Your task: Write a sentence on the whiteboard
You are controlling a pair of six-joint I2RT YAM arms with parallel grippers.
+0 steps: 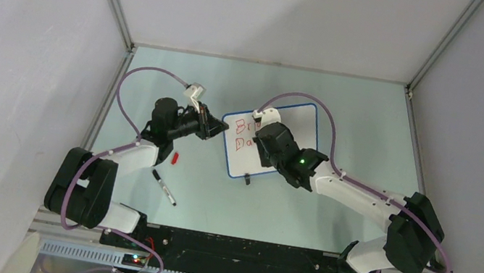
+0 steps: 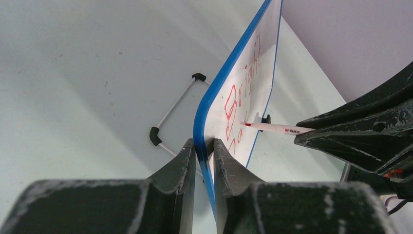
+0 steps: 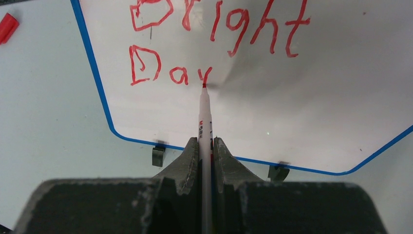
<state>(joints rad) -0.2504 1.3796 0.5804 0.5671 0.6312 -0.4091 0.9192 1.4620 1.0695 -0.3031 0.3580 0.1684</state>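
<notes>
Your right gripper (image 3: pixel 206 145) is clenched on a slim white marker (image 3: pixel 205 109), its red tip touching the glossy whiteboard (image 3: pixel 302 97) at the "y" of the sentence (image 3: pixel 219 34), which reads "Bright" over "Day" in red. Your left gripper (image 2: pixel 204 146) pinches the board's thin blue rim at its 9 o'clock edge; the round-cornered board sits mid-table. A red cap (image 1: pixel 175 157) and a black pen (image 1: pixel 163 187) lie on the pale green table (image 1: pixel 347 102) at the board's 8 o'clock.
</notes>
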